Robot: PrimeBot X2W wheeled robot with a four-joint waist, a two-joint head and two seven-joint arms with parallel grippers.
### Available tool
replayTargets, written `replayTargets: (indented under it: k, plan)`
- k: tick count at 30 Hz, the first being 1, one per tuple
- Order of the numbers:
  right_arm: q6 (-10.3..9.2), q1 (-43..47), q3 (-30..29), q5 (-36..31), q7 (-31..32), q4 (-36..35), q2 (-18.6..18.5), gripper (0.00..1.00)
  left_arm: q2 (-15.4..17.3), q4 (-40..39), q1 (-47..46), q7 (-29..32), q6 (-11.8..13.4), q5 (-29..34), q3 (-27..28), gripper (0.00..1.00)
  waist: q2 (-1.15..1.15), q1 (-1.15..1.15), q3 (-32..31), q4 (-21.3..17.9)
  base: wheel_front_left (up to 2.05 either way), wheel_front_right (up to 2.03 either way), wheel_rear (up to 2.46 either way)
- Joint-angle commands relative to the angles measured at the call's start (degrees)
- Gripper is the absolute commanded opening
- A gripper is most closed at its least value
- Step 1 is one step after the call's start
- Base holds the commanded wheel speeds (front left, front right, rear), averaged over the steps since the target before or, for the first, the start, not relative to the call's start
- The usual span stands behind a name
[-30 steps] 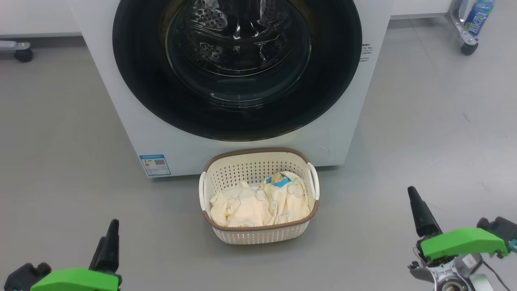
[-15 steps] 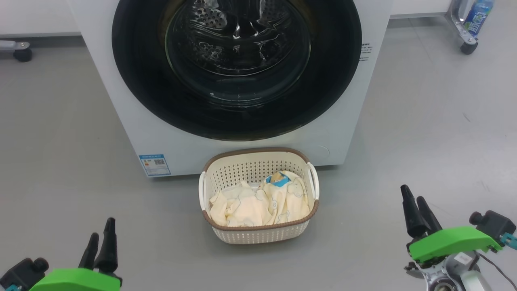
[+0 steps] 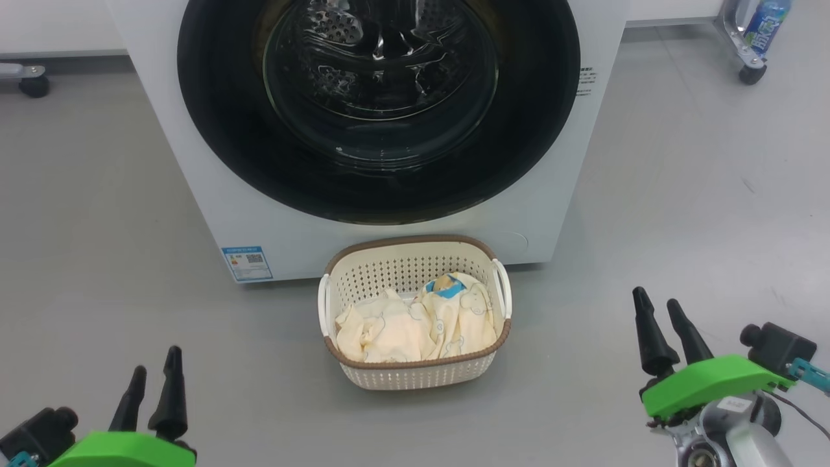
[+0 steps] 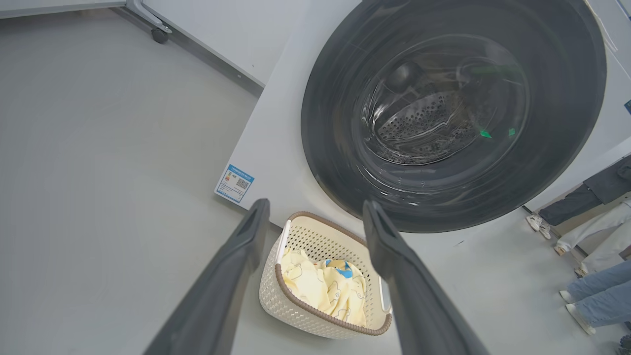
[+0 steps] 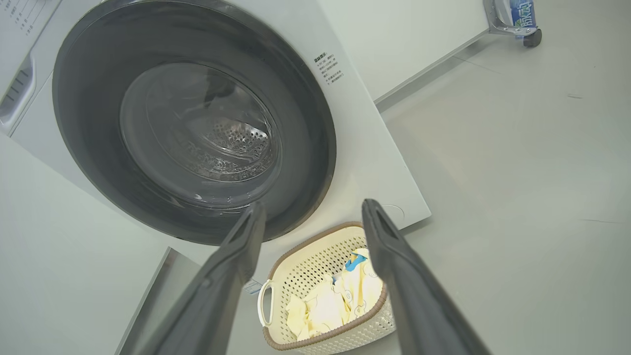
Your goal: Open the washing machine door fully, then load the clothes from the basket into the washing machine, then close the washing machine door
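— What is the left pincer [image 3: 155, 360] doing?
— Hovering over the floor [image 3: 97, 259], fingers spread, holding nothing.
— And in the middle?
— The door [image 3: 214, 130] is sitting shut on the machine [image 3: 194, 194]; the basket [image 3: 408, 239] is standing just before it, clothes [image 3: 415, 324] lying inside.
— The right pincer [image 3: 656, 297]?
— Hovering too, spread and empty.
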Motion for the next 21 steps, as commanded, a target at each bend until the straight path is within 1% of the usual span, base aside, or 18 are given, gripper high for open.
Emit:
replayTargets:
  k: [1,9,17,21]
  plan:
    - [-0.12,-3.1,1.1,-2.5,-0.9,-2.1,-1.0,1.00,1.8,-2.0,-2.7,-1.1,0.1,2.0,2.2,1.00,0.00,-0.01,0.0,0.0,0.00,0.00,0.00]
    - [-0.13,-3.3,1.7,-8.0,-1.7,-2.7,-0.9,1.00,2.3,-2.1,-2.3,-2.3,0.1,7.0,2.8,1.00,0.00,-0.01,0.6,0.0,0.00,0.00,0.00]
    - [-0.14,-3.6,2.5,-14.0,-2.6,-3.1,-0.7,1.00,2.7,-2.5,-2.6,-3.6,0.4,13.5,3.9,1.00,0.00,-0.01,1.0,0.0,0.00,0.00,0.00]
    - [-0.15,-3.3,2.7,-16.9,-2.8,-3.2,-0.6,1.00,2.5,-3.5,-1.6,-4.3,0.9,16.6,3.7,1.00,0.00,-0.01,0.6,-0.1,0.00,0.00,0.00]
